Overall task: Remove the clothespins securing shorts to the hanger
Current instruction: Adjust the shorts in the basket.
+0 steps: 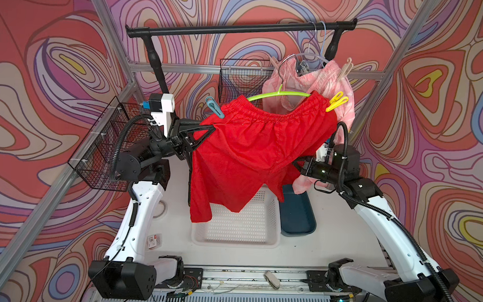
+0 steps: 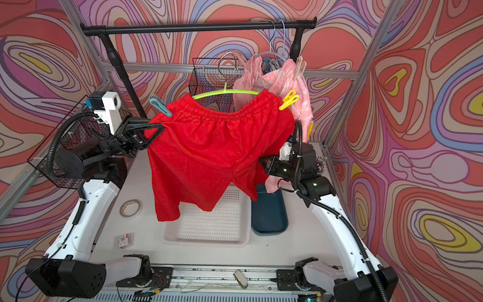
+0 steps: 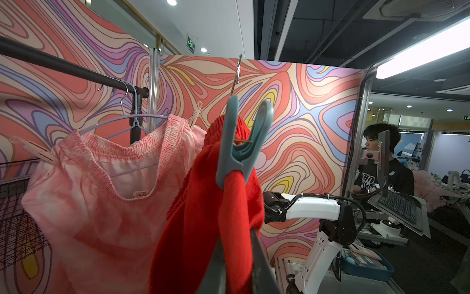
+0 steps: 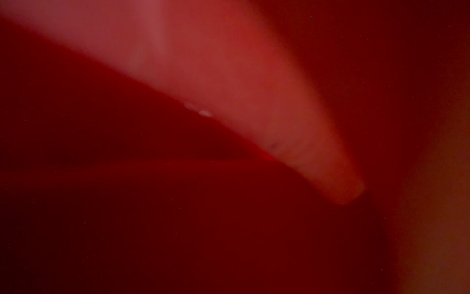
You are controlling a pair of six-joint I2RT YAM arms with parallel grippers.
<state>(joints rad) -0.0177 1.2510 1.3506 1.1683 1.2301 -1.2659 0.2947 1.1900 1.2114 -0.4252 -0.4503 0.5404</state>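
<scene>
Left wrist view: left tool (image 3: pixel 236 244) pinches red shorts (image 3: pixel 188 229) just beside teal clothespin (image 3: pixel 237 155).

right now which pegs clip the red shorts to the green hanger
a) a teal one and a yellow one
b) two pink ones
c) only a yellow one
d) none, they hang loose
A: a teal clothespin grips one end of the red shorts at the waistband and a yellow clothespin grips the other end, both on the green hanger.

Matt red cloth shorts (image 1: pixel 251 146), smooth plastic clothespins (image 1: pixel 214 108)
</scene>
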